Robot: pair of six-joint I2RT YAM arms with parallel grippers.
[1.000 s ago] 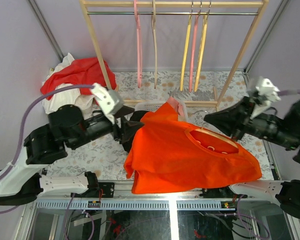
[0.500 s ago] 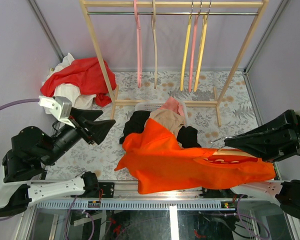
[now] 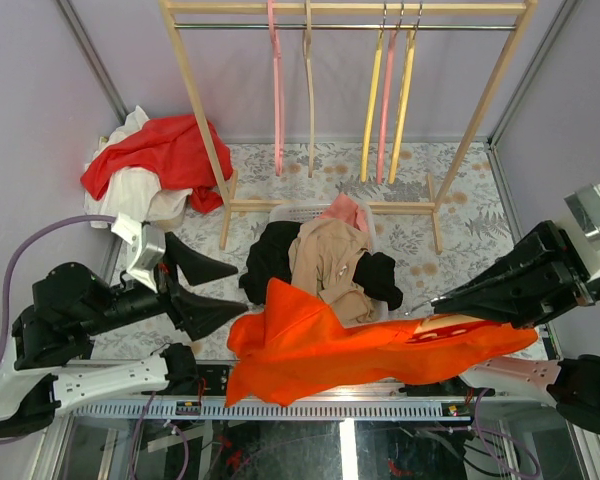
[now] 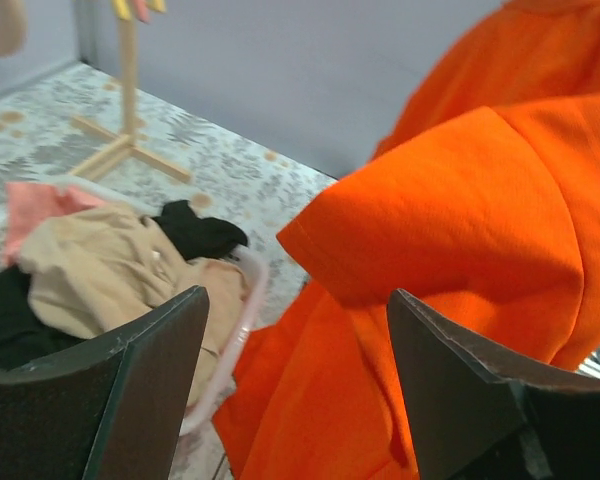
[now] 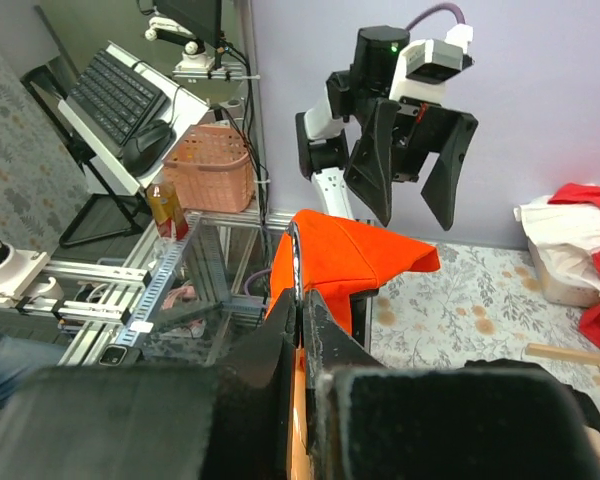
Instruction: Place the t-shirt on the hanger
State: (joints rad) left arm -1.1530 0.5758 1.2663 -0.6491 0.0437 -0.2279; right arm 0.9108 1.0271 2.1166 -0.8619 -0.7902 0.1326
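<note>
The bright orange t-shirt (image 3: 320, 345) hangs in a stretched, sagging sheet along the table's near edge. Its neck end is on the peach hanger (image 3: 448, 322), of which only a little shows in the neck opening. My right gripper (image 3: 438, 298) is shut on the hanger's silver hook (image 5: 296, 255), which sticks out between the jaws (image 5: 305, 300); the t-shirt (image 5: 365, 255) drapes just beyond. My left gripper (image 3: 238, 290) is open and empty, a short way left of the shirt's free end. In the left wrist view the gripper (image 4: 295, 385) faces the t-shirt (image 4: 480, 200) without touching it.
A white basket (image 3: 280, 212) holds a tan garment (image 3: 330, 255), black cloth and a pink piece. A wooden rack (image 3: 205, 110) carries pink, tan and yellow hangers (image 3: 372, 100). A red cloth (image 3: 165, 150) lies on white laundry at the back left.
My left gripper has let go of the t-shirt and drawn back to the left, open. My right arm has pulled the hanger right and nearer, dragging the shirt to the front edge.
</note>
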